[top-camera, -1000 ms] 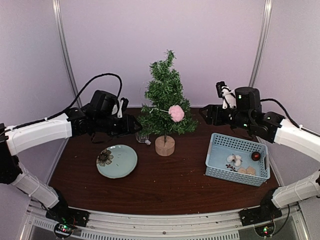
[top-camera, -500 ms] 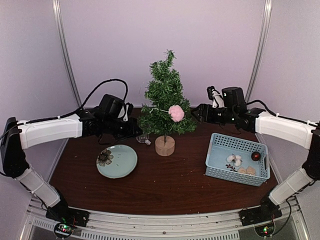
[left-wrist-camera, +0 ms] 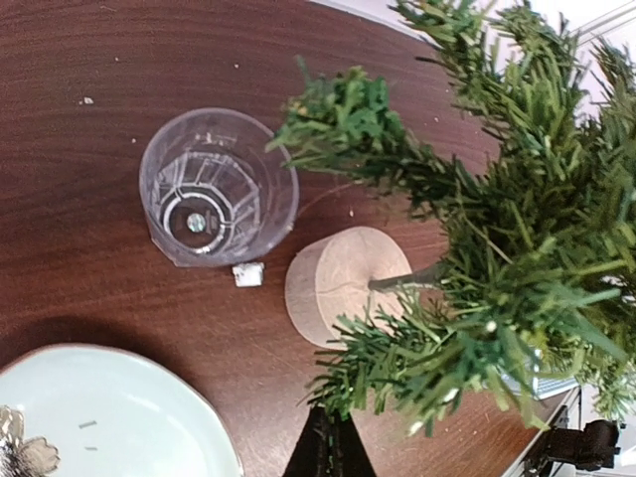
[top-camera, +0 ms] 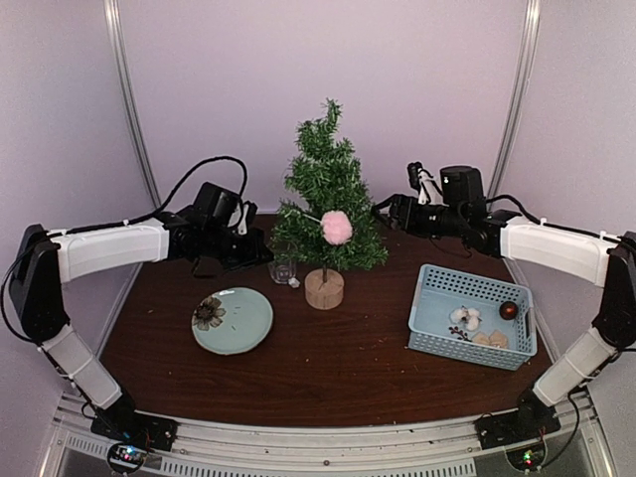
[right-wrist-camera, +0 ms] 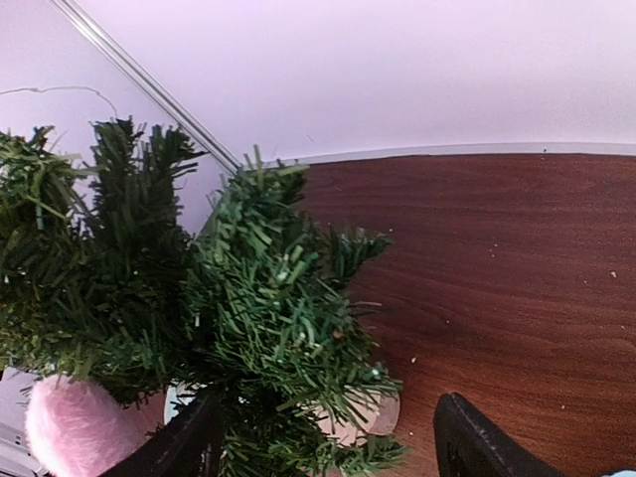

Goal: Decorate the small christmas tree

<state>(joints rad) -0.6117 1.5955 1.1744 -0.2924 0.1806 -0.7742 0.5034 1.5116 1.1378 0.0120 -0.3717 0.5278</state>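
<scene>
My right gripper [right-wrist-camera: 328, 432] gapes wide, straddling the small christmas tree's [right-wrist-camera: 258, 298] bristly green branches. My left gripper [left-wrist-camera: 328, 452] is pinched together.

The dark wood table [top-camera: 328, 368] carries the small christmas tree [top-camera: 328, 199], glass [top-camera: 282, 270], plate [top-camera: 243, 318] and basket [top-camera: 467, 350].

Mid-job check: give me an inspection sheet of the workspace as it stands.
Surface: dark wood table, a few crumbs.
Job's things: tree upright on its stump, pink pompom hung on it; basket holds a red ball and pale pieces.
Clutter: glass beside the stump; plate with a flower piece.
Grippers: left gripper shut, low by the tree; right gripper jaws open around a branch.
Cables: black cable looped over the left arm.
Surroundings: lilac walls, metal poles.
</scene>
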